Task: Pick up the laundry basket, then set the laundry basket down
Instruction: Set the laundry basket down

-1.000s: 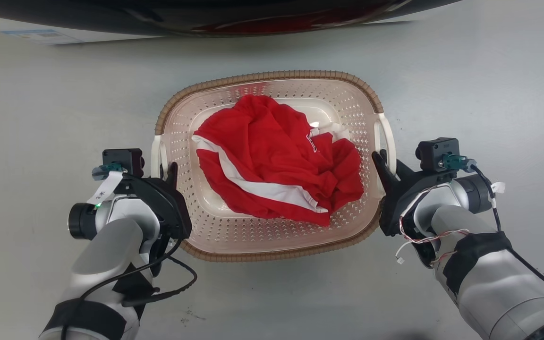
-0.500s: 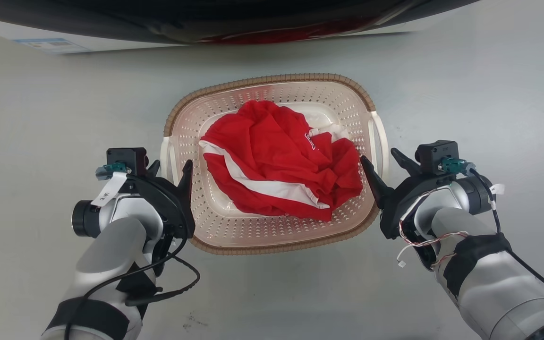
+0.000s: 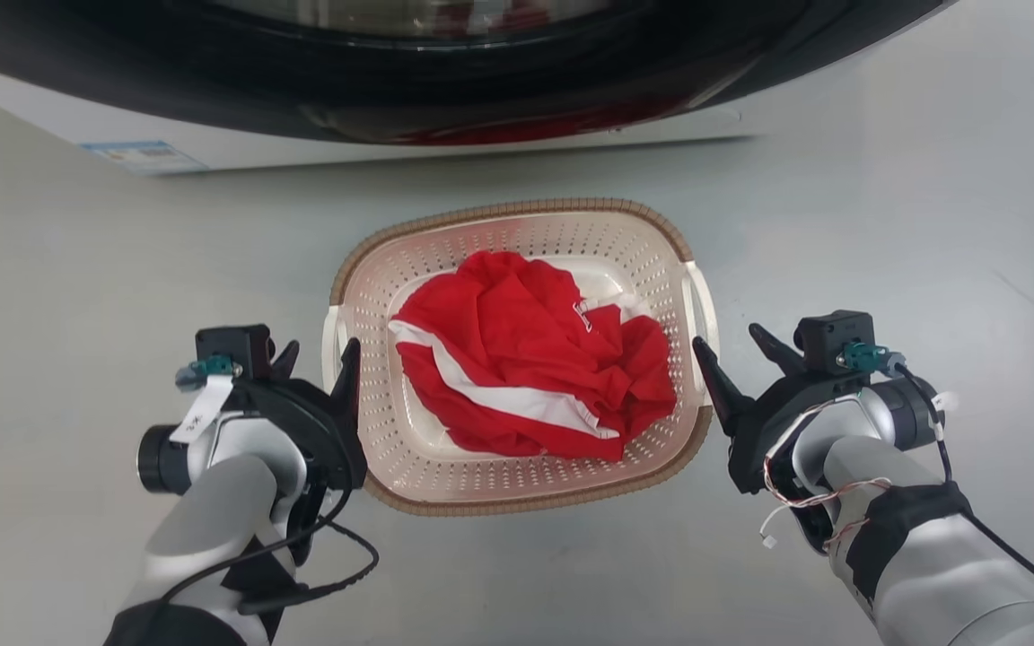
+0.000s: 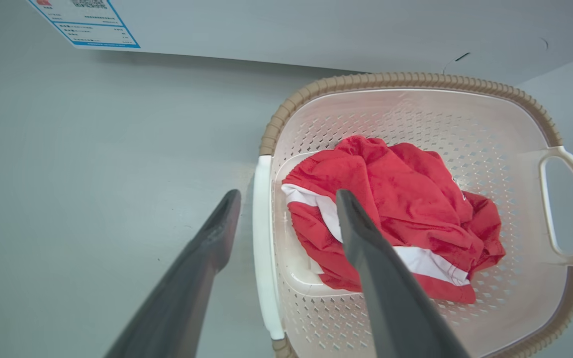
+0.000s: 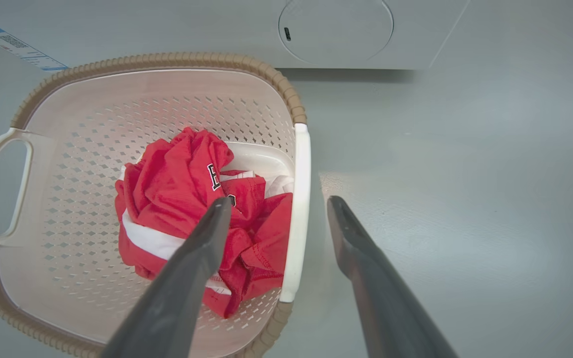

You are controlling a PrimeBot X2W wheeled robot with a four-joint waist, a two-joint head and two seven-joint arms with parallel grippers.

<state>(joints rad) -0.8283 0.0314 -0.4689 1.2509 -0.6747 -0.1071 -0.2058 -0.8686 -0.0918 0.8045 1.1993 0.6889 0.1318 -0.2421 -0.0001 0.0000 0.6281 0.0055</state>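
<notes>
Straddling the left handle (image 4: pixel 262 238) of the basket (image 4: pixel 406 79), my left claw (image 4: pixel 287 199) stands wide, with one finger outside over the floor (image 4: pixel 92 174) and one inside above the red cloth (image 4: pixel 406 199). Whether either finger touches the handle I cannot tell. My right claw (image 5: pixel 279 200) is spread just as wide across the right handle (image 5: pixel 297 214), and its inner finger covers part of the cloth and of some dark lettering there that I cannot read. From the head, my left wrist hides the near left corner of the brown rim. The basket sits on the floor between my arms, cloth heaped in its middle. Beyond its far rim lies a narrow strip of floor, then the washer (image 3: pixel 445 54), cut off by the top edge; its label (image 4: pixel 85 22) is too small to read. Grey floor spreads wide to my left and right.
</notes>
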